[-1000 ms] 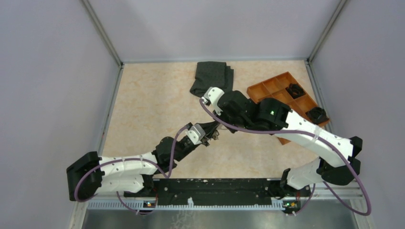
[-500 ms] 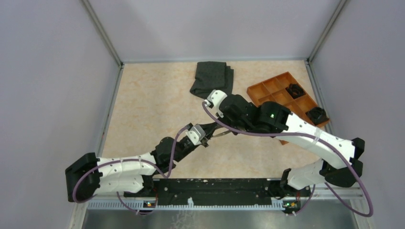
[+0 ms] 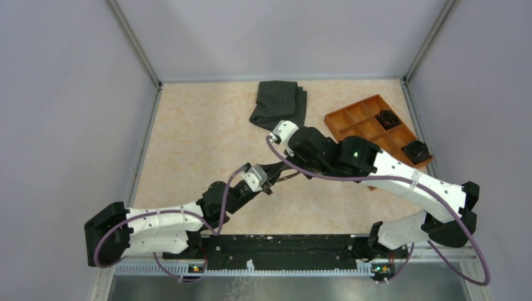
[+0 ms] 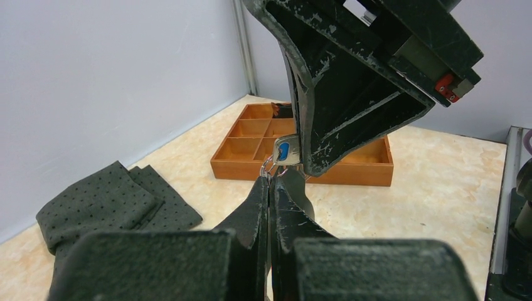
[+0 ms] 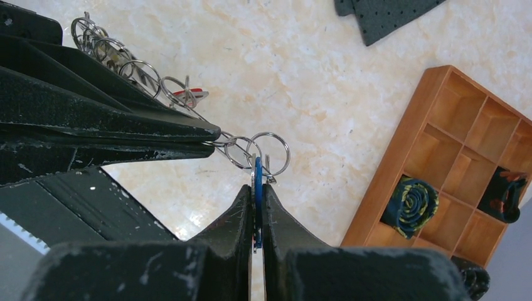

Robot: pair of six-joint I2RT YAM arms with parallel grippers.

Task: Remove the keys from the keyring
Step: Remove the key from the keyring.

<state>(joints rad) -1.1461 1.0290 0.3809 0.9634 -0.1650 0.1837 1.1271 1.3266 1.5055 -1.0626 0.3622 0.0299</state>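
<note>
Marbled tabletop (image 3: 201, 138): left pincer (image 4: 270, 183) pinches the keyring (image 5: 233, 143), right pincer (image 5: 256, 188) pinches one blue key (image 5: 257, 172)

We're over a pale, marbled beige surface (image 3: 201, 138). Beyond the meeting jaws, toward the back wall, a folded dark grey cloth (image 3: 278, 103) lies flat on it. Right of the jaws and further back sits an orange compartment tray (image 3: 351, 108), apart from the cloth, its near end hidden from us.
</note>
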